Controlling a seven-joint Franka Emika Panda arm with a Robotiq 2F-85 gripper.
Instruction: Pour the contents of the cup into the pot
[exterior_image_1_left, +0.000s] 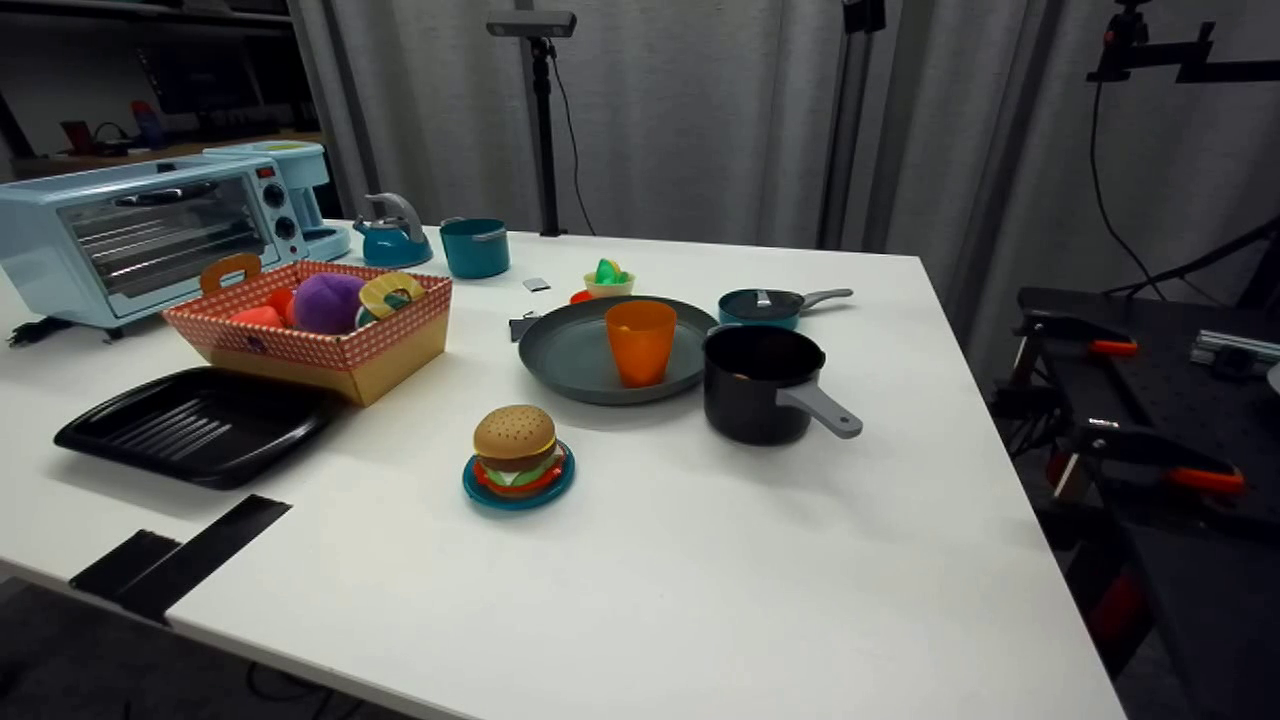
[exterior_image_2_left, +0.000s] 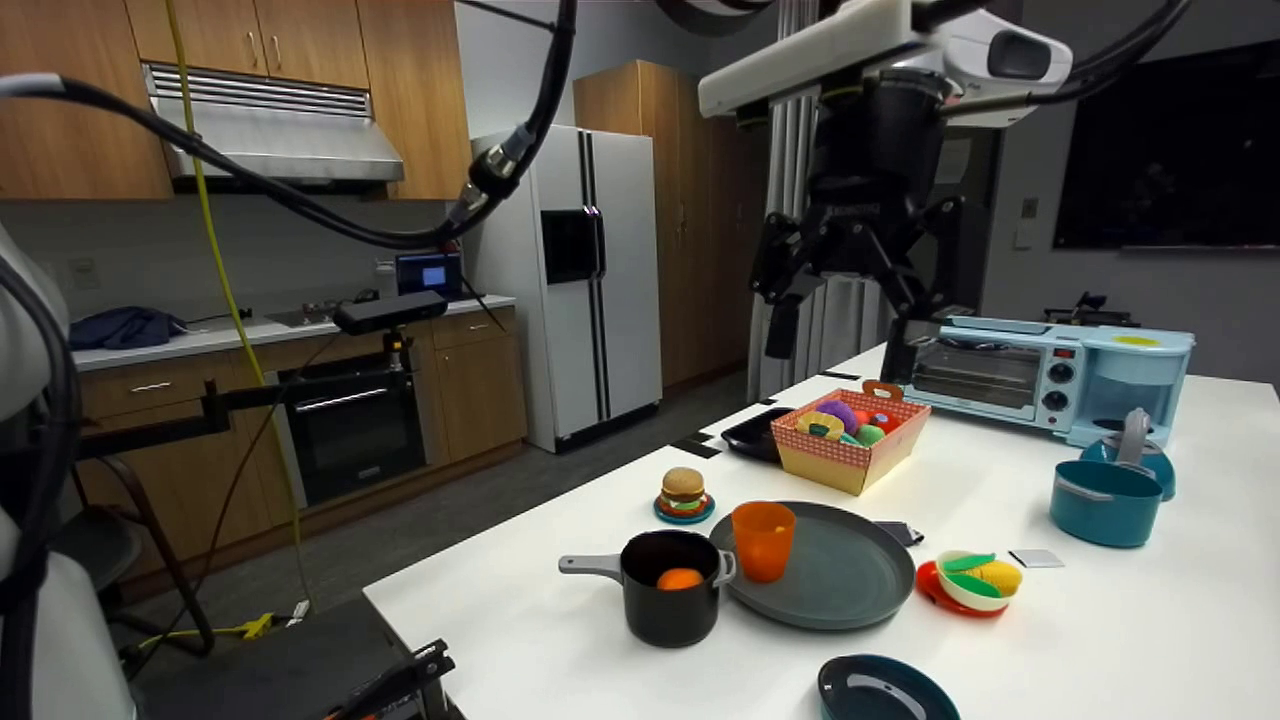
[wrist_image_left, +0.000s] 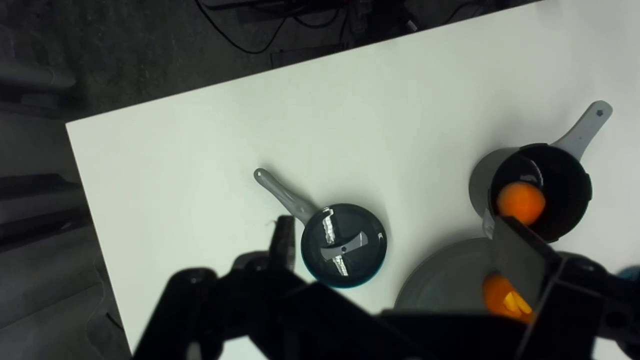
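Observation:
The orange cup (exterior_image_1_left: 641, 345) stands upright on the wide grey-green pan, close beside the pot, in both exterior views. Yellow pieces (wrist_image_left: 517, 302) show inside it in the wrist view, where a finger covers part of the cup. The black pot (exterior_image_2_left: 668, 612) sits on the table with its grey handle pointing away from the pan. A round orange thing (wrist_image_left: 521, 202) lies in the pot. High above the table, my gripper (exterior_image_2_left: 842, 345) hangs open with fingers wide apart. Nothing is between them and they touch nothing.
The grey-green pan (exterior_image_1_left: 570, 350) lies under the cup. Around it are a small lidded teal pan (wrist_image_left: 344, 245), a toy burger (exterior_image_1_left: 515, 450), and a bowl with toy corn (exterior_image_2_left: 980, 580). Farther off stand a checked basket (exterior_image_1_left: 400, 350), a black tray (exterior_image_1_left: 200, 430) and a toaster oven (exterior_image_1_left: 150, 230).

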